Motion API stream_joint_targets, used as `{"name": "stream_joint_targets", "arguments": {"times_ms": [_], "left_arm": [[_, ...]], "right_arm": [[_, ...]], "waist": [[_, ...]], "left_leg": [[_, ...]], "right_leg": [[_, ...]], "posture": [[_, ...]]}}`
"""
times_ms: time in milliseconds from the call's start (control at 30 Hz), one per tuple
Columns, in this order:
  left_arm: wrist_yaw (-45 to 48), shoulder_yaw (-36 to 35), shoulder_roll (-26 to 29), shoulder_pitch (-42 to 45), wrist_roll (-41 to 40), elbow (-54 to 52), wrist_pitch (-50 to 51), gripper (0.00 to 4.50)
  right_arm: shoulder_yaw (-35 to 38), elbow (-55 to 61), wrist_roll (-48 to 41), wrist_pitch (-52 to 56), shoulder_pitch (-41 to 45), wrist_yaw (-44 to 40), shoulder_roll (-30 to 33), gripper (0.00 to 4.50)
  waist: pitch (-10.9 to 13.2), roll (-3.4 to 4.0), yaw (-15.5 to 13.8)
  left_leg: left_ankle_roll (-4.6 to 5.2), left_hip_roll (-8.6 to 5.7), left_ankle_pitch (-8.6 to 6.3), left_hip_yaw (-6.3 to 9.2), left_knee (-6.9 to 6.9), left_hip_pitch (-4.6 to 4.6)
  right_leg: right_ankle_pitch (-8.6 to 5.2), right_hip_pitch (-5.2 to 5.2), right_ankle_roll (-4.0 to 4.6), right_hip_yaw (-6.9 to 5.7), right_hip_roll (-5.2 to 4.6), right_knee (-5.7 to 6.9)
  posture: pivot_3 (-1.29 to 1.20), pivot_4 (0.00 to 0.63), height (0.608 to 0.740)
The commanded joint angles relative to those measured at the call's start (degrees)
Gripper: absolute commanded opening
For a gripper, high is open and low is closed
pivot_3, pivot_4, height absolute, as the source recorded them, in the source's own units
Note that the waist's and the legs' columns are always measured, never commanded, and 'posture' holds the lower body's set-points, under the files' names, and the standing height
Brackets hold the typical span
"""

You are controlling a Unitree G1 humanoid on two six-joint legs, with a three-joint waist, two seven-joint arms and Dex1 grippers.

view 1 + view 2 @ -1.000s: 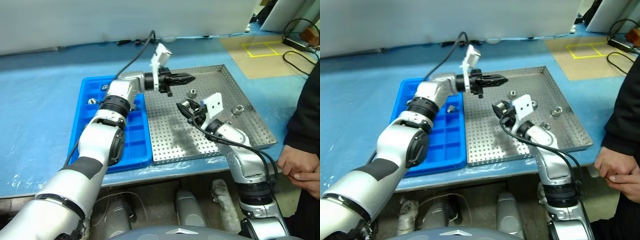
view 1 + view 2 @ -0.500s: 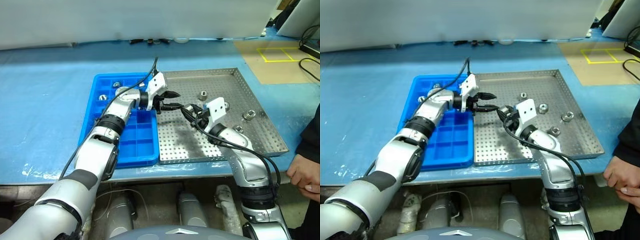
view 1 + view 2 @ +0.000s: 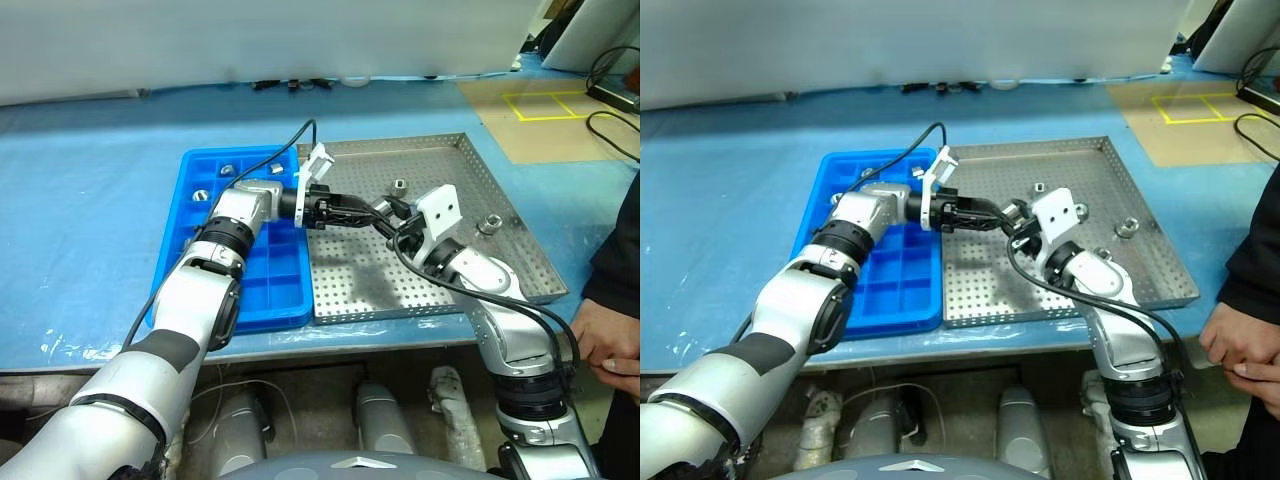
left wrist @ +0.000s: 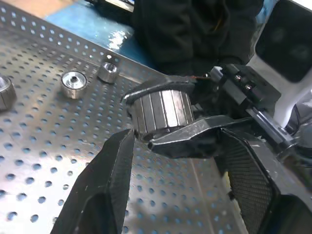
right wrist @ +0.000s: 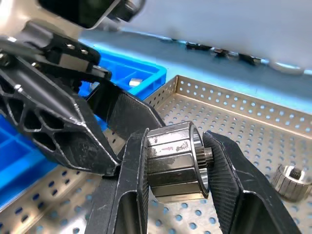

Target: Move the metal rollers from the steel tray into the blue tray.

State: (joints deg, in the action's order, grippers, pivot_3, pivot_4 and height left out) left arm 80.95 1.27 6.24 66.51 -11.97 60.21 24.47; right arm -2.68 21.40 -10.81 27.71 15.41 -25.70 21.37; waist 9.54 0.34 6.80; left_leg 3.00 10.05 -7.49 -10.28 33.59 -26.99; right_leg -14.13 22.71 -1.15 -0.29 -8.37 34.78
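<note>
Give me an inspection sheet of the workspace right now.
Surface: blue table cover.
Job's things: steel tray holds loose metal rollers; blue tray beside it has a few in its far compartments.
Clutter: small black items along table's far edge; cables at far right.
Grippers: right gripper shut on held roller above the steel tray; left gripper open, fingers either side of it, handover under way.
Cables: black cable along left arm; more on floor.
Surroundings: person's hand at table's right edge; yellow tape on tan mat.

Over the steel tray (image 3: 520,268), both grippers are crowding its near-left part; 4 loose metal rollers (image 3: 399,187) are dotting its far-right floor, leaving bare near floor.
</note>
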Motion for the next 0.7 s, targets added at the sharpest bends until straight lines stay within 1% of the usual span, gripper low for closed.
{"name": "stream_joint_targets", "arguments": {"times_ms": [33, 233, 300, 467, 600, 700], "left_arm": [[-1.7, -0.5, -0.7, 1.5, -0.2, 1.4, 2.2, 2.9], [-2.3, -3.6, -1.4, 3.5, -2.8, 2.3, 6.4, 2.9], [-2.7, -4.6, -1.8, 4.0, -3.6, 2.2, 7.5, 2.9], [-2.4, -6.7, -2.1, 5.5, -5.4, 2.1, 9.5, 2.9], [-0.7, -7.2, -1.4, 6.1, -6.2, 0.7, 9.4, 2.9], [0.1, -6.9, -0.4, 6.0, -5.7, 0.0, 8.1, 2.9]], "right_arm": [[-2.2, 5.0, 1.1, -2.6, 2.5, -2.0, 1.7, 1.33], [-3.2, 4.8, 1.7, -4.1, 2.7, -4.6, 3.9, 1.33], [-4.6, 4.3, 3.0, -5.9, 3.2, -6.7, 5.9, 1.33], [-6.3, 2.9, 4.4, -8.4, 3.8, -10.5, 8.6, 1.33], [-6.0, 2.7, 4.1, -8.6, 3.3, -11.6, 8.7, 1.33], [-4.4, 2.9, 2.1, -7.6, 2.2, -10.9, 7.4, 1.33]], "waist": [[0.0, 0.0, 0.0], [0.0, 0.0, -0.2], [0.0, 0.0, -0.2], [0.0, 0.0, 0.0], [0.0, 0.0, 0.0], [0.0, -0.01, -0.1]], "left_leg": [[0.01, 0.0, 0.0, -0.02, 0.0, -0.02], [0.03, -0.03, 0.0, -0.04, -0.01, -0.07], [0.03, -0.02, 0.0, -0.05, -0.01, -0.07], [0.03, -0.01, 0.0, -0.06, 0.0, -0.06], [0.03, 0.0, 0.0, -0.06, -0.01, -0.06], [0.03, 0.0, 0.0, -0.06, -0.02, -0.06]], "right_leg": [[0.0, 0.03, 0.0, 0.03, 0.0, 0.0], [0.0, 0.09, 0.0, 0.04, -0.02, -0.02], [0.0, 0.09, 0.0, 0.05, -0.02, -0.01], [0.0, 0.09, 0.0, 0.07, 0.0, -0.01], [0.0, 0.11, 0.0, 0.07, 0.0, -0.02], [0.0, 0.12, 0.0, 0.07, 0.0, -0.02]], "posture": [[-0.55, 0.15, 0.74], [-0.56, 0.15, 0.74], [-0.56, 0.15, 0.74], [-0.56, 0.15, 0.74], [-0.55, 0.15, 0.74], [-0.54, 0.15, 0.74]]}}
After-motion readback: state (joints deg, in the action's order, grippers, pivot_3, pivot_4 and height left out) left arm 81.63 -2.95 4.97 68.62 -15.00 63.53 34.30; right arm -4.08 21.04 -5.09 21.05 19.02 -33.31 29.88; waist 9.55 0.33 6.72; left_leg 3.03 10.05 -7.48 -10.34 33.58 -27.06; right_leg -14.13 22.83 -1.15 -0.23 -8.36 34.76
